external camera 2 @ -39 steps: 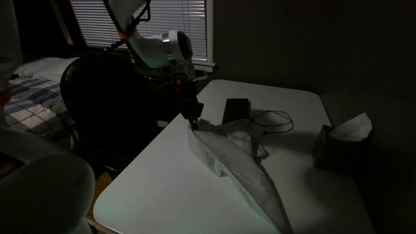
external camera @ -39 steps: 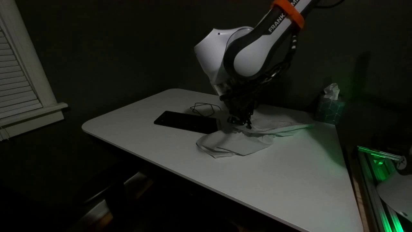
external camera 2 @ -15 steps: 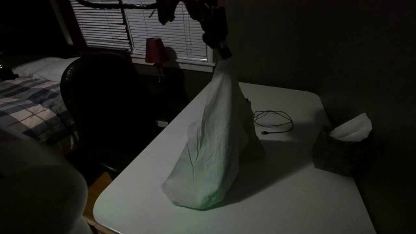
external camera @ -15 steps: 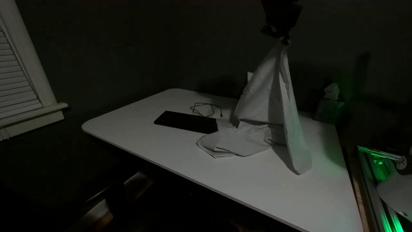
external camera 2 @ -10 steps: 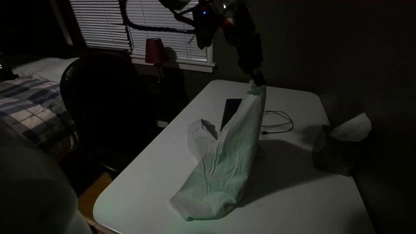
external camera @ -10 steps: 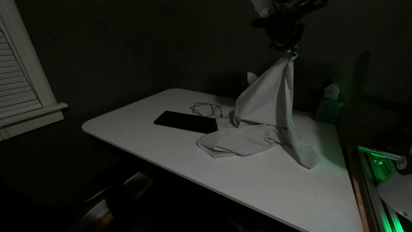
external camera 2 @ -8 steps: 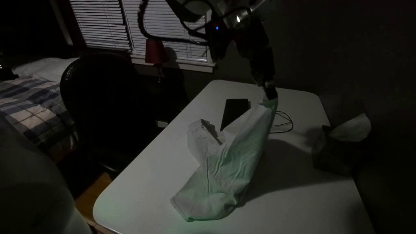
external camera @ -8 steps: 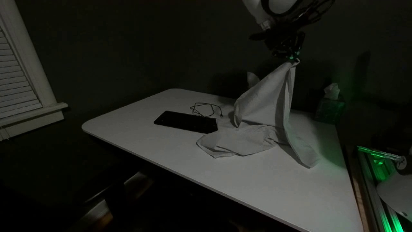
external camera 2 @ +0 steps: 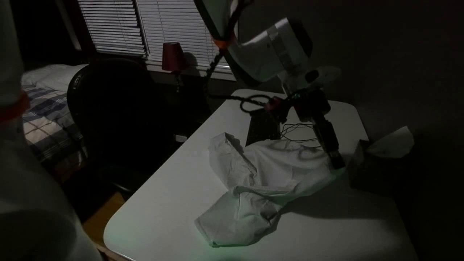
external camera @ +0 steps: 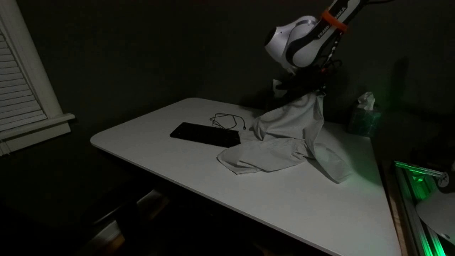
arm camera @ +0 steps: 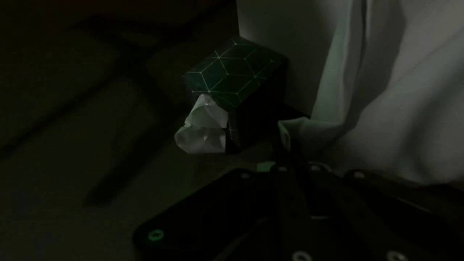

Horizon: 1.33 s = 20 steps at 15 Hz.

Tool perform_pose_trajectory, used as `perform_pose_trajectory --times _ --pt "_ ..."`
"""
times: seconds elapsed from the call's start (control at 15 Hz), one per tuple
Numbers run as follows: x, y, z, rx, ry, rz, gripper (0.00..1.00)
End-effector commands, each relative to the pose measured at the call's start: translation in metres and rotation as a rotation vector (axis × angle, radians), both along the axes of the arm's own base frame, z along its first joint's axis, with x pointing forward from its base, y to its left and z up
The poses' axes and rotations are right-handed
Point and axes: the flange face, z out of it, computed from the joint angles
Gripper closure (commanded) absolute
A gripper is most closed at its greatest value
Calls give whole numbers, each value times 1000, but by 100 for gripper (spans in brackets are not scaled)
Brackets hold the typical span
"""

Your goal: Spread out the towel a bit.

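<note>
The white towel (external camera: 272,153) lies crumpled on the table, with one part lifted; it also shows in an exterior view (external camera 2: 279,163). My gripper (external camera 2: 337,163) is shut on a corner of the towel, above the table's wall-side edge near the tissue box. In the wrist view the dark fingertips (arm camera: 288,145) pinch the towel (arm camera: 409,83), which hangs away to the right. One flap of the towel lies toward the robot's end of the table, and another folded part lies by the keyboard. The gripped corner is dark and partly hidden.
A black keyboard (external camera: 206,134) touches or nearly touches the towel, with a loose cable (external camera: 227,121) behind it. A dark patterned tissue box (arm camera: 235,72) stands close to my gripper. A dark office chair (external camera 2: 116,127) stands beside the white table (external camera 2: 156,217).
My gripper first lifted the towel high, then came down and across toward the tissue box, still holding the corner. The towel's flap opened toward the robot's end; the keyboard and tissue box stayed put.
</note>
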Motion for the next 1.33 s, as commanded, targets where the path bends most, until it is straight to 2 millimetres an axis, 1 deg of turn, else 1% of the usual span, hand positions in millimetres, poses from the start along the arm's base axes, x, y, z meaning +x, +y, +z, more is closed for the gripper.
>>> perform_pose_trajectory --times 0.0,0.27,0.33,0.4,0.47,0.53,0.6,0.8,1.07,1.13,1.27 --pt "12 -32 -48 -125 -51 -65 99" --pt "18 -58 -88 -138 -89 -90 99" --pt "18 -66 -95 -152 -90 -98 99" --pt "19 -70 -96 -139 -94 -109 73" --pt "22 -72 -94 -135 -97 -100 71" --pt "25 -65 -84 -103 -98 -71 65" --pt "27 -58 -76 -75 -80 -40 56" --pt "28 -31 -44 3 21 88 34" --pt "30 -6 -2 134 152 196 4" --pt "30 1 9 171 165 233 1" --pt "29 14 29 244 180 313 0"
